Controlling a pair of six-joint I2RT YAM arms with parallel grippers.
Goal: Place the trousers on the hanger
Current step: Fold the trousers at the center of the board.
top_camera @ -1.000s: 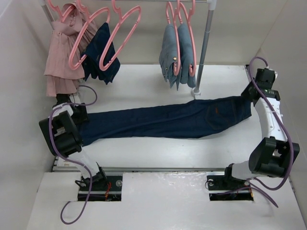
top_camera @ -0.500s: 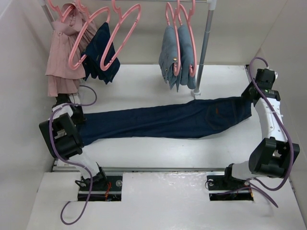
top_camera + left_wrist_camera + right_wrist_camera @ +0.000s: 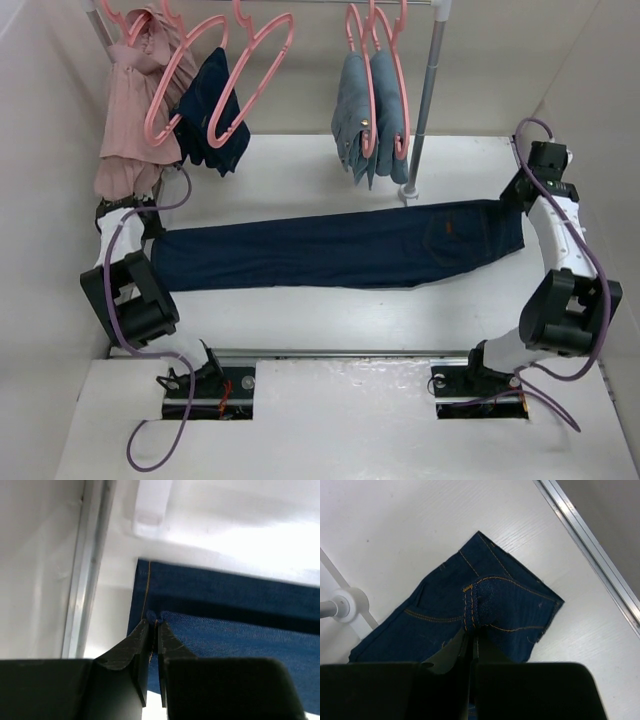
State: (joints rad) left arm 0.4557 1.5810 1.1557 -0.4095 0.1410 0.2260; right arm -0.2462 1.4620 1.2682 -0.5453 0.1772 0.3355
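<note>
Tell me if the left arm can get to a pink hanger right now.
Probably not freely: the left gripper is clamped on the trousers at the hem, and the right gripper holds the waistband end. Nothing else seems to block the way to the hanger.

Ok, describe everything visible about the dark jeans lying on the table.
The trousers are dark navy denim with orange-tan stitching and a back pocket. They are stretched out straight across the white table, waistband to the right, leg hems to the left. The left gripper is shut on a hem, the right gripper on the waistband.
</note>
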